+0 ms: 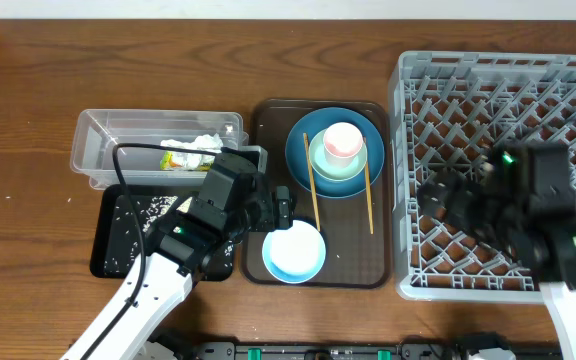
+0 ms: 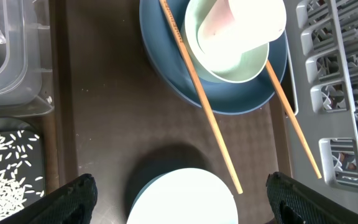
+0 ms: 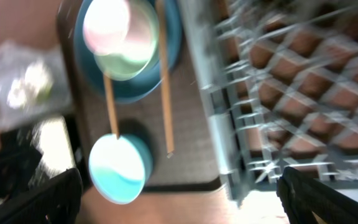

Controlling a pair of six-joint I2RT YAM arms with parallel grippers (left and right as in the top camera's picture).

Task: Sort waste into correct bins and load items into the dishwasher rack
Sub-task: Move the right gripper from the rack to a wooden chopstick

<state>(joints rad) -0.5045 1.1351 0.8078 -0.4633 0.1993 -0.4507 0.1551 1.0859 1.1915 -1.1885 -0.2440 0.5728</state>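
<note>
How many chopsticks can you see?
2. One chopstick crosses the blue plate on the clear tub side of the green bowl; the other chopstick lies on the rack side. None seem hidden.

Dark-blue plate (image 1: 294,150) on brown tray (image 1: 348,257), rack (image 1: 438,100) beside

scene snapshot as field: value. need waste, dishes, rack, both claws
clear tub: holds napkin and wrapper
black tray: holds rice grains
brown tray: carries plate, light-blue bowl, chopsticks
green bowl: on the plate, cup inside it
rack: no dishes visible in it
left claw: open, over the light-blue bowl
right claw: open, over the rack, holding nothing
</note>
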